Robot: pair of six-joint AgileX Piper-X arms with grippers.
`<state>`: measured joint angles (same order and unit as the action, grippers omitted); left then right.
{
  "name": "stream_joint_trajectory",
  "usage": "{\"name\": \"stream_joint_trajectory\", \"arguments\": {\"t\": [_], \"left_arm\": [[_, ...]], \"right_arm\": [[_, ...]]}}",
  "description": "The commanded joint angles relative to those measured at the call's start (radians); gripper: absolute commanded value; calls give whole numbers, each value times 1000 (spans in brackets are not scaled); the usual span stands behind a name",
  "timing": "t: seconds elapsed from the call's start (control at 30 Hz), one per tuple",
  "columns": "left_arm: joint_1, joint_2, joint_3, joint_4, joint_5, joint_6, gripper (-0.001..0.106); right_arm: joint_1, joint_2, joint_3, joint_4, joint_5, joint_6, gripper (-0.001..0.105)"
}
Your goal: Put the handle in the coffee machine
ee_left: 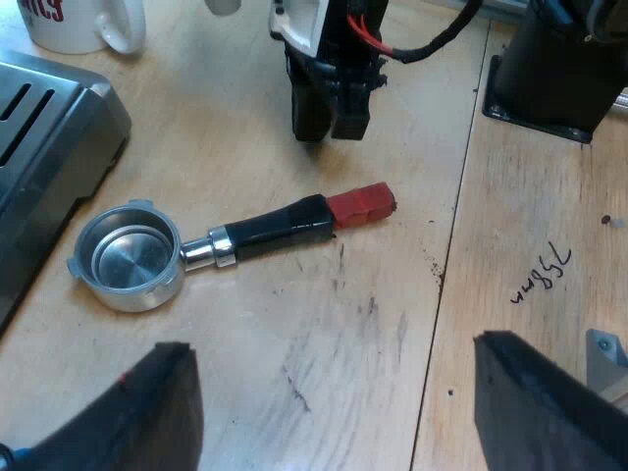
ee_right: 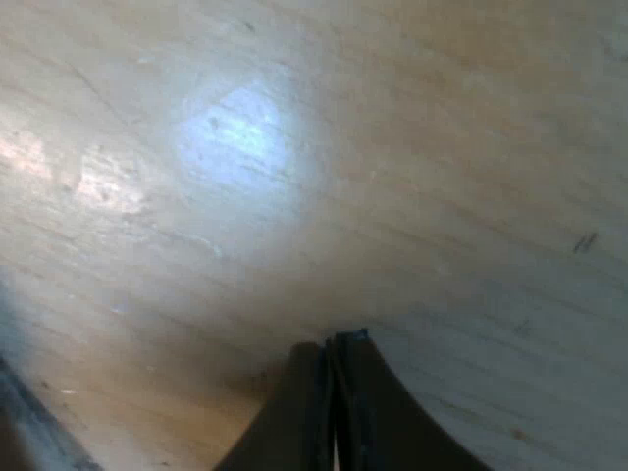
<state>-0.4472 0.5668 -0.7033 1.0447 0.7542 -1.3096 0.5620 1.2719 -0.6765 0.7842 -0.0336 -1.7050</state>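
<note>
Nothing is done yet: your portafilter [ee_left: 201, 250] lies loose on the wooden table [ee_left: 392, 324] beside the espresso machine [ee_left: 44, 137]. Your left gripper [ee_left: 329, 353] gapes wide near it, and your right gripper [ee_right: 332, 341] is closed and empty by its red end.

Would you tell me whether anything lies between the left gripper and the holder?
Nothing visible does: only table separates the open left gripper from the holder. The right gripper hangs near its red end.

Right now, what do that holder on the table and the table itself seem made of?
Holder: shiny bare metal cup, judging by its reflections; its handle looks like glossy black plastic, its end matte red, perhaps tape or rubber. Table: pale wood, grain and scuffs showing.
</note>
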Motion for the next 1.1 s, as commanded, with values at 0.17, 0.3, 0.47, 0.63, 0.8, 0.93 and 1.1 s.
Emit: {"name": "stream_joint_trajectory", "arguments": {"t": [0.17,0.3,0.47,0.63,0.8,0.93,1.1], "left_arm": [[-3,0,-4,-11,14,9,61],[-3,0,-4,-11,14,9,61],[-3,0,-4,-11,14,9,61],[-3,0,-4,-11,14,9,61],[-3,0,-4,-11,14,9,61],[-3,0,-4,-11,14,9,61],[-3,0,-4,-11,14,9,61]], "right_arm": [[3,20,4,8,-130,9,0],[9,20,4,8,-130,92,0],[84,20,4,-12,-123,94,0],[210,20,4,-80,-65,109,0],[305,22,4,-145,-53,171,0],[369,25,4,-175,-53,233,0],[431,59,4,-197,-53,282,0]]}}
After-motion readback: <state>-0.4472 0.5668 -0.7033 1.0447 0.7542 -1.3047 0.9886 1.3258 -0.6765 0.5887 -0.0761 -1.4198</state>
